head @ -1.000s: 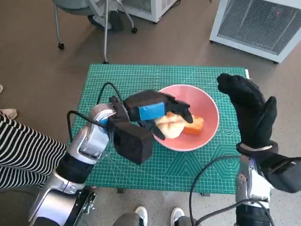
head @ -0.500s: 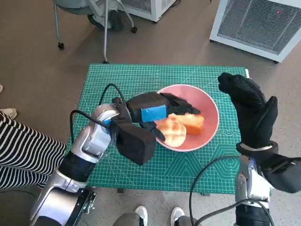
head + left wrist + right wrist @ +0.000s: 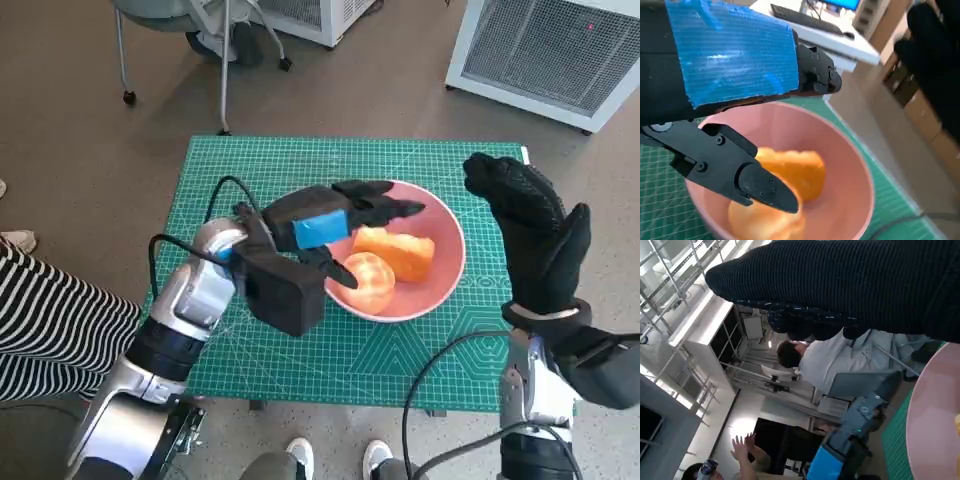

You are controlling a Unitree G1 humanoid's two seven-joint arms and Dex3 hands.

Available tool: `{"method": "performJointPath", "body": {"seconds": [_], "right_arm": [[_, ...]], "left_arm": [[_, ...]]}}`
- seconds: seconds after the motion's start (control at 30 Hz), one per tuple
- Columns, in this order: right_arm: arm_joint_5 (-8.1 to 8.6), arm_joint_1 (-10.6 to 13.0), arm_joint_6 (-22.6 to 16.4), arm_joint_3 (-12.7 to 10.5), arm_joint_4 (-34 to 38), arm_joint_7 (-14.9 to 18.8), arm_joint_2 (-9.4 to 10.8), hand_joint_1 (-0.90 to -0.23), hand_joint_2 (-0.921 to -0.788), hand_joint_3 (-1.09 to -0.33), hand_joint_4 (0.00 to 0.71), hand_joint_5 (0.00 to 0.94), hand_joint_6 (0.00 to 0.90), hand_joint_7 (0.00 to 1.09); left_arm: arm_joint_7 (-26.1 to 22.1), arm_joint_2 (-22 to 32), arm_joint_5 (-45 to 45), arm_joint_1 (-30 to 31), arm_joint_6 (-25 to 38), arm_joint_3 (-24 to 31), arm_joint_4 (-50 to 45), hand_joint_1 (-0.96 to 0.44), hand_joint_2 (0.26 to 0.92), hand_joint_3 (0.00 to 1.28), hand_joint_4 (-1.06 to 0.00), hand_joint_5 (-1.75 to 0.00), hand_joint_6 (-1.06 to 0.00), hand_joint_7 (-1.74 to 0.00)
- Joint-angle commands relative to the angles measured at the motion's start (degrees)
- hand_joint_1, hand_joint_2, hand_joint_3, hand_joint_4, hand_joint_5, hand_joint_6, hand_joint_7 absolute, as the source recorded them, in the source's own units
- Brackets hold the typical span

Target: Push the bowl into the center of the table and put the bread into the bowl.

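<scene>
The left hand [image 3: 335,222] is lifting off the bread [image 3: 385,265], fingers spreading empty, leaving it in the bowl [image 3: 440,225]; right hand [image 3: 530,235] is hovering open, holding nothing.

A green cutting mat [image 3: 300,165] covers the table; a white appliance [image 3: 545,55] stands beyond.

Bowl [image 3: 440,285] sits right of centre on the worktop [image 3: 250,175] — bread [image 3: 385,265] inside it. Left robot hand [image 3: 335,225] over the bowl's left rim; right robot hand [image 3: 535,235] raised beside the bowl's right edge.
</scene>
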Motion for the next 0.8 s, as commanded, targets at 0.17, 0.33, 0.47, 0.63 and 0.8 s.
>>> {"method": "performJointPath", "body": {"seconds": [0.17, 0.33, 0.47, 0.63, 0.8], "right_arm": [[-0.80, -0.9, 2.5, -0.1, -2.5, -1.7, -1.1, -0.717, -0.921, -0.737, 0.186, 0.001, 0.068, 0.42], [-1.22, -1.8, 3.8, -0.1, -4.4, -2.7, -1.8, -0.708, -0.921, -0.741, 0.193, 0.004, 0.076, 0.42], [-1.94, -2.9, 4.9, 0.1, -6.0, -3.6, -2.2, -0.709, -0.921, -0.745, 0.189, 0.002, 0.077, 0.42], [-3.07, -4.4, 5.4, 0.0, -6.7, -4.3, -2.7, -0.709, -0.921, -0.749, 0.188, 0.002, 0.076, 0.42], [-3.57, -6.1, 5.6, 0.0, -5.9, -4.5, -3.3, -0.709, -0.921, -0.754, 0.190, 0.002, 0.069, 0.41]], "left_arm": [[-5.8, -3.1, -18.2, -1.3, -0.4, 9.8, 2.3, -0.67, 0.919, 0.08, -0.06, 0.00, -0.15, -0.05], [-7.7, -7.9, -28.5, 0.1, -4.0, 15.2, 4.5, -0.73, 0.921, 0.18, -0.06, 0.00, -0.18, -0.05], [-7.5, -12.0, -33.6, 1.0, -8.6, 18.5, 6.4, -0.77, 0.921, 0.26, -0.09, -0.01, -0.20, -0.06], [-7.0, -16.1, -38.8, 2.4, -9.0, 20.9, 4.8, -0.76, 0.921, 0.31, -0.11, -0.02, -0.23, -0.08], [-5.4, -17.3, -38.8, 3.5, -8.5, 21.4, 2.1, -0.73, 0.921, 0.39, -0.11, -0.02, -0.19, -0.14]]}}
